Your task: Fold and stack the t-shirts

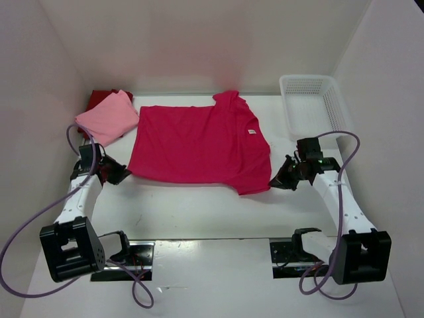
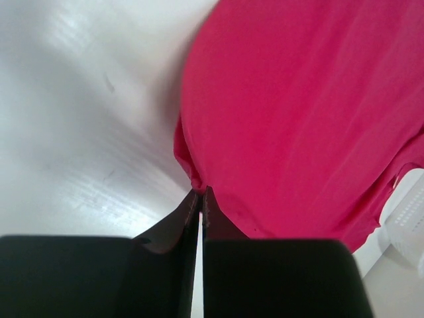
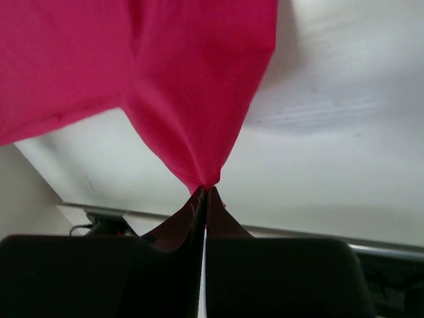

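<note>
The bright crimson-pink t-shirt lies spread flat in the middle of the table, collar toward the back right. My left gripper sits at its near left corner. In the left wrist view the jaws are pinched together on a bunched bit of the shirt's edge. My right gripper is at the near right corner, and its jaws are shut on cloth drawn to a point. A folded light pink t-shirt rests on a dark red one at the back left.
A white mesh basket stands at the back right, beside the shirt's sleeve. White walls close in the table on the left, back and right. Both arm bases and their purple cables occupy the near edge.
</note>
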Controlling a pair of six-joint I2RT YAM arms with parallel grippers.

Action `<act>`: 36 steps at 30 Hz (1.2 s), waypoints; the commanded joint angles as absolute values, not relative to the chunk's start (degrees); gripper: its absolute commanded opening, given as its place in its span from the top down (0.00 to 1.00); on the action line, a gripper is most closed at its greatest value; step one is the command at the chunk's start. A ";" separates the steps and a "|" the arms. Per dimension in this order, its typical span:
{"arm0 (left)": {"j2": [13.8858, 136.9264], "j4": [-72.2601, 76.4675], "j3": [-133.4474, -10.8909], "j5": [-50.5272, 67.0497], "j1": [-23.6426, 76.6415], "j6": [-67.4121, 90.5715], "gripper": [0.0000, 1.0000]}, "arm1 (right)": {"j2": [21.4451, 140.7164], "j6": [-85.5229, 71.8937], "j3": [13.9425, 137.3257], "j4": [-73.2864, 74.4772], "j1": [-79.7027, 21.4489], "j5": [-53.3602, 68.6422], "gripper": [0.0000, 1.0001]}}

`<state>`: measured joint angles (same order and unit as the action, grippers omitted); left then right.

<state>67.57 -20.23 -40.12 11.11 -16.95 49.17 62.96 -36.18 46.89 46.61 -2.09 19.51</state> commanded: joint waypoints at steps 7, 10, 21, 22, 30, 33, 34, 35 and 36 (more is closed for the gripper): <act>67.05 -22.77 -42.18 14.68 -17.75 47.29 0.94 | 61.51 -37.97 51.58 52.22 -5.36 16.88 1.00; 70.65 -19.08 -45.33 15.21 -17.75 47.99 0.95 | 67.90 -38.49 54.21 43.90 -3.62 16.88 1.00; 90.78 -10.90 -57.12 13.18 -16.00 49.83 0.97 | 95.87 -35.16 77.49 33.40 -2.55 13.10 1.00; 91.84 -10.38 -59.39 13.18 -16.00 49.83 0.97 | 97.19 -35.16 78.65 33.40 -2.55 12.40 1.00; 102.73 -8.61 -66.35 12.66 -14.15 50.36 0.97 | 110.55 -34.54 91.39 33.13 -2.02 10.90 1.00; 106.25 -8.61 -67.93 12.13 -14.15 50.36 0.97 | 114.24 -34.01 94.74 32.61 -2.02 10.73 1.00; 106.78 -8.00 -68.55 12.13 -14.15 50.36 0.97 | 115.13 -34.01 95.70 32.61 -2.02 10.72 1.00; 107.48 -8.00 -68.55 11.35 -14.15 50.36 0.95 | 116.01 -34.01 97.37 32.09 -2.02 10.72 1.00; 107.49 -7.48 -69.08 11.34 -14.15 50.36 0.94 | 117.76 -34.01 98.17 32.08 -2.02 10.72 1.00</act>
